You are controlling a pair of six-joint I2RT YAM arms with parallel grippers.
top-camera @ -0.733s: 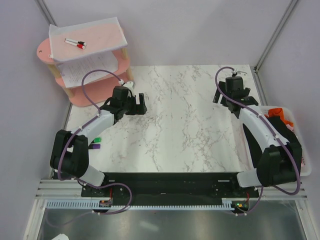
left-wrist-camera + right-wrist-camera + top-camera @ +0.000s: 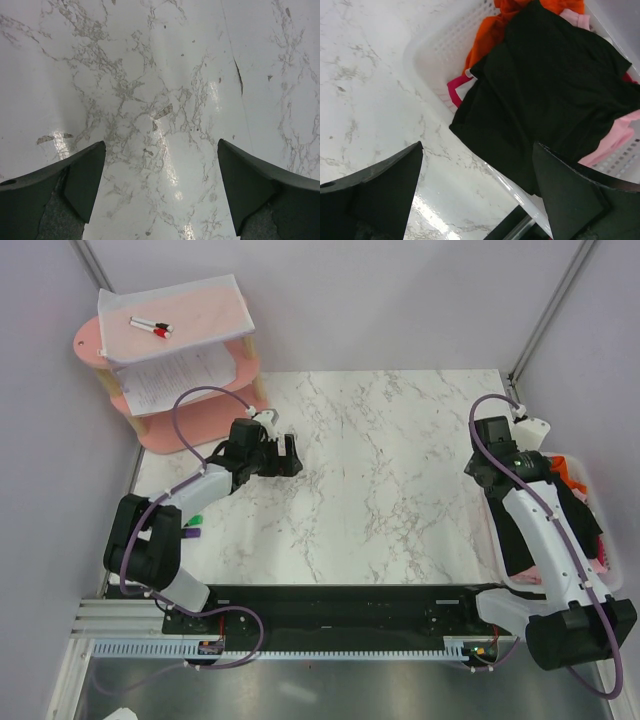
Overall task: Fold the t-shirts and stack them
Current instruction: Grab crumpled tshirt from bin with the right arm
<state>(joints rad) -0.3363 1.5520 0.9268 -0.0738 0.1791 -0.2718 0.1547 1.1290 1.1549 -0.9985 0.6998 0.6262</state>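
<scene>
The t-shirts lie bunched in a white basket (image 2: pixel 617 575) at the table's right edge: a black one (image 2: pixel 572 508) on top, an orange one (image 2: pixel 570 471) at the far end, and a pink one (image 2: pixel 602 558) underneath. In the right wrist view the black shirt (image 2: pixel 555 90) drapes over the basket rim (image 2: pixel 427 55), with the orange shirt (image 2: pixel 492 32) and the pink shirt (image 2: pixel 610 142) beside it. My right gripper (image 2: pixel 492 447) (image 2: pixel 477 150) is open and empty above the basket's near-left edge. My left gripper (image 2: pixel 285 455) (image 2: pixel 161 145) is open and empty over bare marble at the left.
A pink shelf unit (image 2: pixel 95 345) at the back left holds white printed sheets (image 2: pixel 170 370) and red and black markers (image 2: pixel 150 326). Green and purple markers (image 2: pixel 192 527) lie near the table's left edge. Grey walls close in both sides.
</scene>
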